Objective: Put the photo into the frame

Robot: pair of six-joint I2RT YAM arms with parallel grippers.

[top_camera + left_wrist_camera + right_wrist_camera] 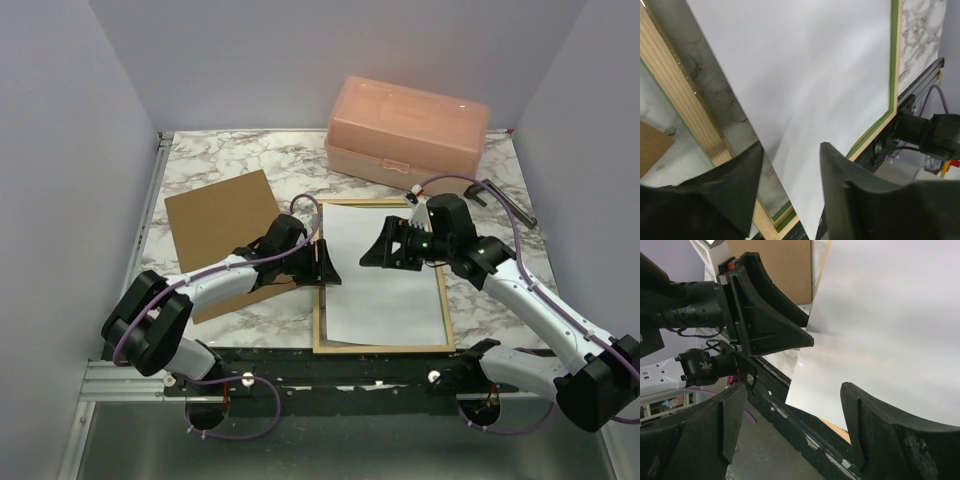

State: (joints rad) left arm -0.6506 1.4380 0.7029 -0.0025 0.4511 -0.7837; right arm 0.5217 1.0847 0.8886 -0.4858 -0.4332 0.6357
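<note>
The frame (385,347) lies flat near the table's front edge, pale wood back up, with a green inner lip (892,60). The photo (385,270) rests in it white side up and slightly askew; its near-left corner (812,220) crosses the frame's rail. My left gripper (322,262) is low at the frame's left rail (685,120), open, with the photo's edge showing between its fingers and nothing pinched. My right gripper (378,250) hovers open over the photo (890,325), facing the left gripper (775,332).
A brown hardboard panel (222,225) lies left of the frame, under the left arm. A peach plastic box (408,130) stands at the back right. A dark tool (508,202) lies near the right edge. Grey walls close in both sides.
</note>
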